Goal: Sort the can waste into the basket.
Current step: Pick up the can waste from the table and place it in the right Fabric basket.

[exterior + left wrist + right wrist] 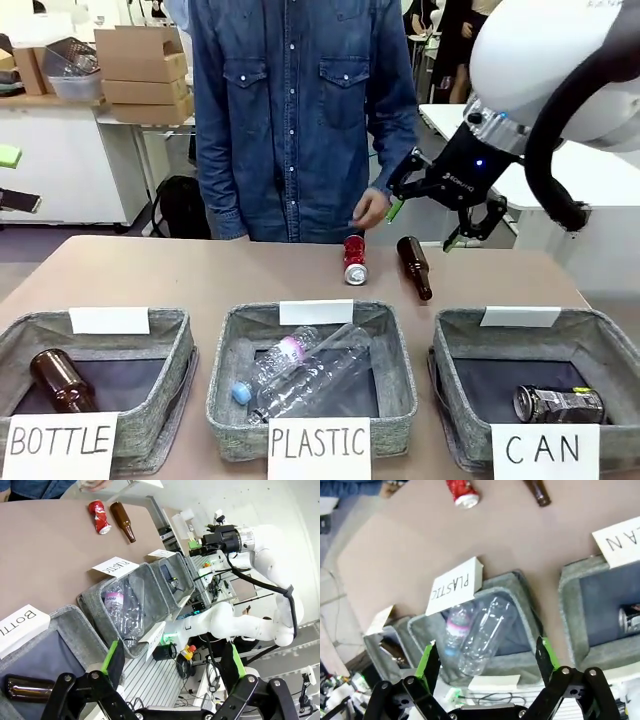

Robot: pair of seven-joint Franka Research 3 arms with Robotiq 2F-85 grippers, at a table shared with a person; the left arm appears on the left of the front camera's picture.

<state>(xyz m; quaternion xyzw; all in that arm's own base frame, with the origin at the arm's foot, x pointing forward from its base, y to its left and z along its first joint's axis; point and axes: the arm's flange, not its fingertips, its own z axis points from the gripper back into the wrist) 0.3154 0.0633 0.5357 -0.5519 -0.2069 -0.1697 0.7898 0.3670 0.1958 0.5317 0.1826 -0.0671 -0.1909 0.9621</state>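
Note:
A red can (355, 260) lies on its side on the far part of the table, also seen as the red can (99, 516) and the red can (463, 492). A black can (558, 404) lies inside the grey basket (455, 345) signed "CAN" at the front right; the black can (631, 619) shows at the edge of that basket (570, 610). My right gripper (425, 225) hangs open and empty in the air, right of the red can. Its fingers (430, 665) stand wide apart. My left gripper (174, 662) is open and empty above the left baskets.
A person's hand (370, 208) hovers just behind the red can. A brown bottle (415, 268) lies right of the can. The "PLASTIC" basket (225, 370) holds clear bottles. The "BOTTLE" basket (180, 345) holds another brown bottle (60, 380).

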